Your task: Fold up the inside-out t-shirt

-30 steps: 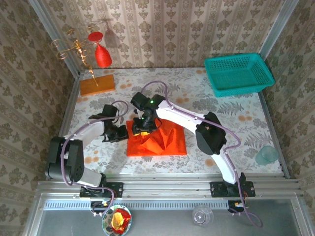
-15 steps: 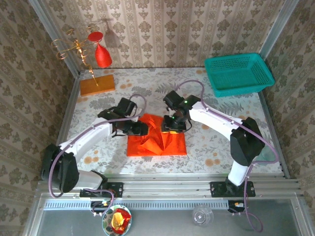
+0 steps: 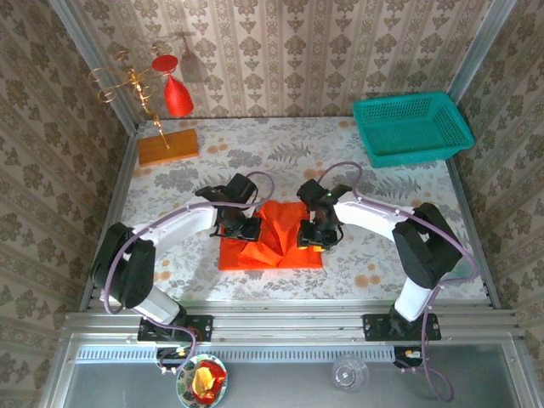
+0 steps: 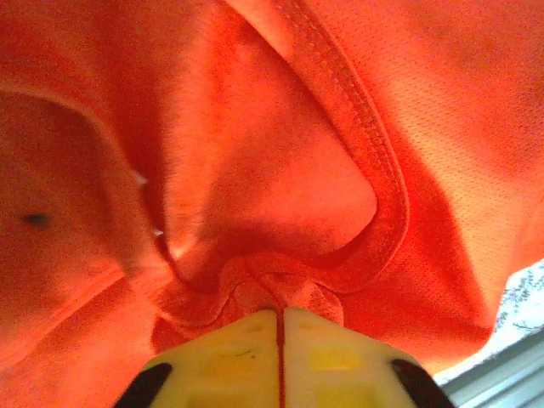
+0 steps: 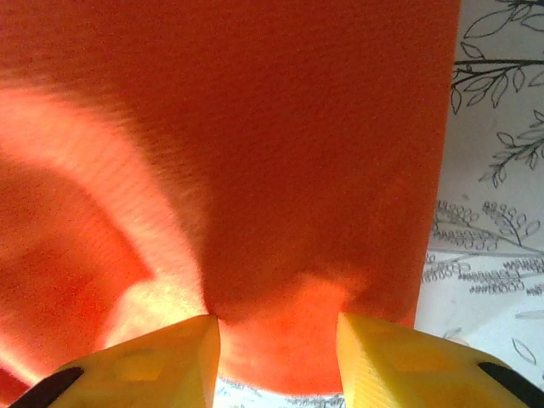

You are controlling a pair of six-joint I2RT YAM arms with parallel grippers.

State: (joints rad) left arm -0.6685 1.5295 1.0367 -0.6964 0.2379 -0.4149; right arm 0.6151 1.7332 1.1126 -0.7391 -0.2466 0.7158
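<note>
The top view is lit brightly and evenly from above, with only soft shadows cast on the table [image 3: 374, 255]. In the wrist views the t-shirt [image 4: 280, 170] is rendered very close: the nearest folds are blurred, and glowing patches are seen amid darker, shaded cloth.

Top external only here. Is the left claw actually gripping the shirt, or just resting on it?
Observer: Gripping. The left claw is shut, and t-shirt cloth puckers into its tips beside a stitched hem.
Operator: And the right one?
Observer: The right claw has its fingers apart, with nothing between them. It doesn't look like a grip.
</note>
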